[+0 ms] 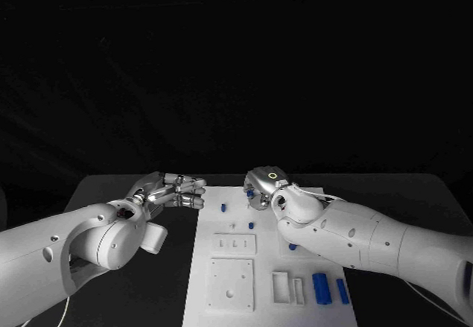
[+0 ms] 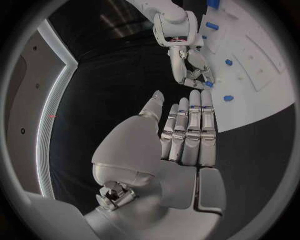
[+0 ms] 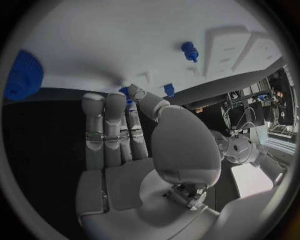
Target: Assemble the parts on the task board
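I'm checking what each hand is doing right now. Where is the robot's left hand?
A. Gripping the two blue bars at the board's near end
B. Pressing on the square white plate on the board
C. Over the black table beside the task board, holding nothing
C: the left hand hangs over the black table beside the task board, fingers straight and nothing in them, as the left wrist view confirms.

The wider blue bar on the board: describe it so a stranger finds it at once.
On the white task board, find the near corner beside the right arm, where two blue bars lie side by side. The wider blue bar is nearer the board's middle, broader than the slim bar.
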You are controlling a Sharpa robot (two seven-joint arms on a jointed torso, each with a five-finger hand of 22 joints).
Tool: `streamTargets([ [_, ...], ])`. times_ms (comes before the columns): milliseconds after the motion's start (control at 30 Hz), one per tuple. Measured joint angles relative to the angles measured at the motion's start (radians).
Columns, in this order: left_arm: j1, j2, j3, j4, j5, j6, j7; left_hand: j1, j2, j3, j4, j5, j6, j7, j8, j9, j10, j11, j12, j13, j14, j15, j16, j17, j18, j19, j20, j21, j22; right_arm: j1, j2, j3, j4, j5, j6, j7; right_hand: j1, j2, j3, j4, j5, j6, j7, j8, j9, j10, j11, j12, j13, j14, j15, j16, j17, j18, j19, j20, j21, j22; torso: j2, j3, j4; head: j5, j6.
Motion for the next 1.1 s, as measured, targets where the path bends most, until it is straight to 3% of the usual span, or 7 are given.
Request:
streamTargets([
  [433,0.000,-0.001,0.000,-0.002,-0.001,0.000,0.000,0.000,0.000,0.000,0.000,0.000,0.000,0.000,0.000,0.000,0.000,0.000,0.000,0.000,0.000,0.000,0.000,0.000,0.000,0.000,0.000,0.000,0.000,-0.001,-0.006,0.000,0.007,-0.005,0.001,-0.004,0.000,0.000,0.004,-0.002,0.000,-0.005,0.005,0.000,-0.001,-0.001,-0.001,0.000,0.000,0.000,0.000,-0.008,-0.003,0.004,0.000,0.000,-0.030,0.000,0.001,0.0000,-0.0003,0.002,0.002],
  [533,0.000,-0.001,0.000,-0.002,-0.001,0.000,0.000,0.000,0.000,0.000,0.000,0.000,0.000,0.000,0.000,0.000,0.000,0.000,0.000,0.000,0.000,0.000,0.000,0.000,0.000,0.000,0.000,0.000,0.000,-0.001,-0.005,0.000,0.004,0.000,0.002,-0.003,-0.011,-0.011,0.019,0.005,0.000,-0.064,0.021,0.000,-0.016,-0.041,-0.014,0.006,0.000,-0.008,0.008,-0.019,-0.010,0.020,-0.004,0.004,-0.084,0.000,0.001,-0.0005,-0.0004,0.003,0.003],
  [600,0.000,-0.001,0.000,-0.002,-0.001,0.001,0.000,0.000,0.000,0.000,0.000,0.000,0.000,0.000,0.000,0.000,-0.004,0.004,0.000,0.000,0.000,0.000,0.000,0.000,0.000,0.000,0.000,0.000,-0.003,-0.003,-0.005,-0.001,0.001,0.006,0.002,0.000,-0.024,-0.036,0.028,0.009,0.009,-0.120,0.029,0.000,-0.020,-0.113,0.004,0.019,0.014,-0.005,0.024,-0.031,-0.018,0.029,-0.008,0.023,-0.131,0.000,0.001,-0.0008,-0.0004,0.003,0.003],
  [700,0.000,-0.001,0.000,-0.003,-0.001,0.001,0.000,0.000,0.000,0.000,0.000,0.000,0.000,0.000,0.000,0.000,-0.004,0.004,0.000,0.000,0.000,0.000,0.000,0.000,0.000,0.000,0.000,0.000,-0.004,-0.003,-0.005,-0.001,-0.001,0.016,0.002,0.004,0.004,-0.072,-0.125,0.041,0.010,-0.207,0.010,0.000,-0.021,-0.274,0.039,0.013,0.004,0.001,0.044,-0.062,-0.042,0.062,0.002,0.052,-0.244,-0.046,0.002,-0.0012,-0.0004,0.002,0.003],
  [767,0.000,-0.001,0.000,-0.003,-0.001,0.001,0.000,0.000,0.000,0.000,0.000,0.000,0.000,0.000,0.000,0.000,-0.004,0.004,0.000,0.000,0.000,0.000,0.000,0.000,0.000,0.000,0.000,0.000,-0.004,-0.003,-0.006,-0.001,-0.002,0.023,0.000,0.008,0.059,-0.091,-0.216,0.102,0.008,-0.228,-0.002,0.000,-0.021,-0.368,0.053,0.008,-0.002,0.005,0.050,-0.079,-0.056,0.077,0.005,0.063,-0.301,-0.096,0.002,-0.0012,-0.0004,0.002,0.003],
  [900,0.000,-0.003,0.000,-0.005,-0.001,0.001,0.000,0.000,0.000,0.000,0.000,0.000,0.000,0.000,0.000,0.000,-0.004,0.004,0.000,0.000,0.000,0.000,0.000,0.000,0.000,0.000,0.000,0.000,-0.004,-0.003,-0.019,-0.001,0.011,0.035,-0.007,0.012,0.082,-0.114,-0.261,0.148,0.008,-0.243,-0.016,0.000,-0.021,-0.454,0.062,0.004,-0.005,0.007,0.051,-0.082,-0.059,0.078,0.005,0.063,-0.326,-0.120,0.002,-0.0012,-0.0014,0.001,0.003],
  [1100,0.000,-0.011,0.000,-0.006,-0.001,0.001,0.000,0.000,0.000,0.000,0.000,0.000,0.000,0.000,0.000,0.000,-0.004,0.004,0.000,0.000,0.000,0.000,0.000,0.000,0.000,0.000,0.000,0.000,-0.004,-0.004,-0.095,0.012,0.106,0.052,-0.021,0.015,0.085,-0.117,-0.257,0.163,0.008,-0.240,-0.013,0.000,-0.020,-0.400,0.057,0.004,-0.005,0.007,0.051,-0.088,-0.059,0.078,0.005,0.063,-0.327,-0.128,0.001,0.0001,-0.0044,0.000,0.007],
])
